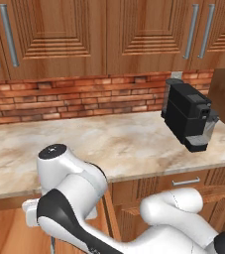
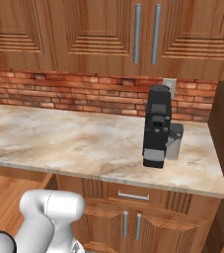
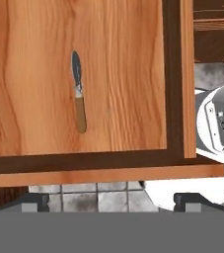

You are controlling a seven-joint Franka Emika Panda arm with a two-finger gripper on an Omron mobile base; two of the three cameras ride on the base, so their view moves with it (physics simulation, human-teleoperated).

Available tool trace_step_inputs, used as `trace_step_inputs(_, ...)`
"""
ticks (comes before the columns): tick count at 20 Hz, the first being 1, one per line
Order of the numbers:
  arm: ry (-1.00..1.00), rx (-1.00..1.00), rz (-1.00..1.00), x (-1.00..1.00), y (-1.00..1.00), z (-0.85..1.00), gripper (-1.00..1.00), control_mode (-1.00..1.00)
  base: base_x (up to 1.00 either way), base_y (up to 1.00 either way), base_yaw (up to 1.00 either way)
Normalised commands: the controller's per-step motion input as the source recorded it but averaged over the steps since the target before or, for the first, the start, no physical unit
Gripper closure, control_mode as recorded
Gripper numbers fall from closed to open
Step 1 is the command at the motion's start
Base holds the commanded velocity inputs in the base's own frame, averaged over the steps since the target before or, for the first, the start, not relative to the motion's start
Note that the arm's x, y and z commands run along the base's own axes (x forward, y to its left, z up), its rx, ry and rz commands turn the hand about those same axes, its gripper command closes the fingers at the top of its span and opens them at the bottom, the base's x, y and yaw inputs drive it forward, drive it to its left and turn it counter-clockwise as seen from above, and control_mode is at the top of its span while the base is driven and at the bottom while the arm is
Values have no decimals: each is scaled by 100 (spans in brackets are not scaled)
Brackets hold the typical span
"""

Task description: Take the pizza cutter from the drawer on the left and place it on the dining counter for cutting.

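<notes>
My fingers stand wide apart, holding nothing, above the open drawer [image 3: 133,74]. The cutter [image 3: 78,94] lies flat on its light wood floor, blade at one end, brown handle at the other.

Light is even and moderately bright in all three views, flat and soft as in a render, with no clear single source. The coffee machine [image 1: 188,114] casts only a faint shadow on the counter [image 1: 109,144]. No glare shows on the marble. Edges look slightly soft and pixelated; straight lines stay straight toward the frame edges.
</notes>
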Motion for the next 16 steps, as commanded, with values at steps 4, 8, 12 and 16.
trace_step_inputs(4, 4, 0, 2, 0, 15, -11, -100, -100, 0, 0, 0)
trace_step_inputs(8, 0, 0, 0, 0, 9, -13, -100, -100, 0, 0, 0)
trace_step_inputs(12, 0, 0, 0, 0, 10, -24, -100, -100, 0, 0, 0)
trace_step_inputs(16, 0, 0, 0, 10, 18, -18, -100, -100, 0, 0, 0)
